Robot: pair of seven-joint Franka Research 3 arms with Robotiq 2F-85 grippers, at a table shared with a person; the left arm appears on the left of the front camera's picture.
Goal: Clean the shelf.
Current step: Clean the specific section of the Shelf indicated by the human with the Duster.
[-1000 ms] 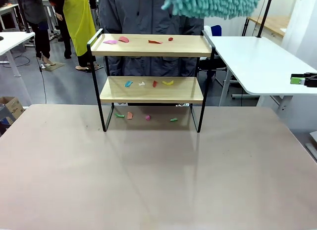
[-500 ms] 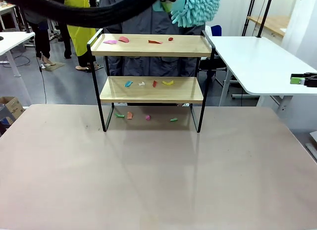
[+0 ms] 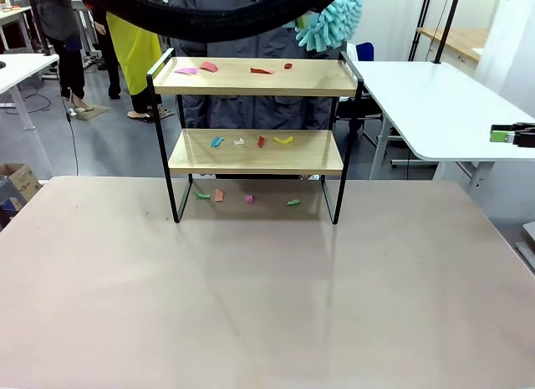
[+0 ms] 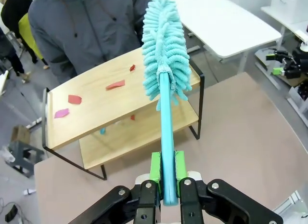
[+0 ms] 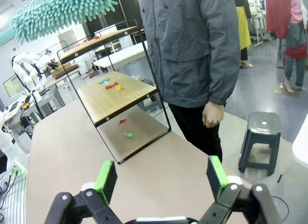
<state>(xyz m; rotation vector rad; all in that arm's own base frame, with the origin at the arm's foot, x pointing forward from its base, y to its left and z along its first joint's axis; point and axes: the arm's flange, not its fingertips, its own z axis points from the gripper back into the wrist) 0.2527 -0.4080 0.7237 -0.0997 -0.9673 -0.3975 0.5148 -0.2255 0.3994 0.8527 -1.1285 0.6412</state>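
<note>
Left fingers (image 4: 155, 168) are pinching a fluffy turquoise duster (image 4: 163, 55) pointing up-frame over the black-framed wooden shelf (image 4: 96, 118); right fingers (image 5: 107, 178) spread.

Past the right jaws, off to their right, a black stool (image 5: 262, 137) stands on the glossy grey floor (image 5: 269, 84). Beyond the left jaws and to their right sits a white table (image 4: 226, 26); a cardboard box (image 4: 19, 133) lies far to their left.
</note>
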